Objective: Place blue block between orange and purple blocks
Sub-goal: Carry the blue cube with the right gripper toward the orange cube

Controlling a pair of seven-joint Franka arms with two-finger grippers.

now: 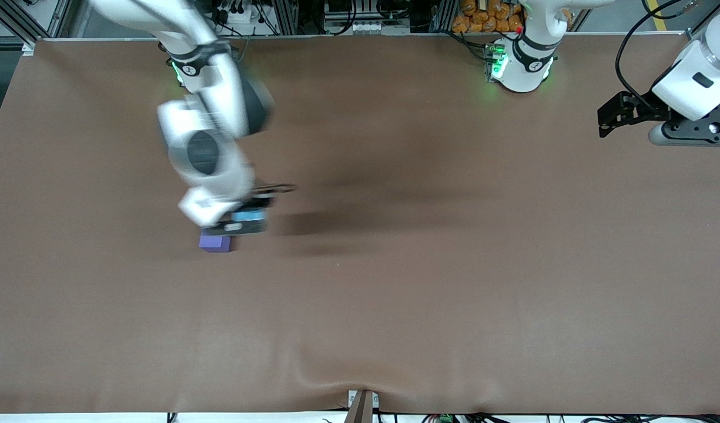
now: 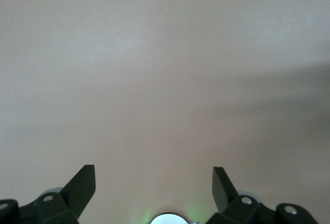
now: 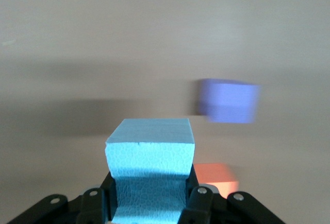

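Note:
My right gripper (image 1: 246,221) (image 3: 150,197) is shut on the blue block (image 3: 149,154) (image 1: 245,216), a light sky-blue cube held between its fingers above the table. Just below it in the front view sits the purple block (image 1: 215,242) (image 3: 229,100). In the right wrist view the orange block (image 3: 217,176) shows on the table, partly hidden by the gripper; the arm covers it in the front view. The purple and orange blocks lie apart with bare cloth between them. My left gripper (image 1: 611,117) (image 2: 154,184) waits open with nothing in it at the left arm's end of the table.
A brown cloth (image 1: 430,282) covers the whole table, with a small fold at its front edge (image 1: 336,370). Cables and equipment (image 1: 348,20) line the edge by the robot bases.

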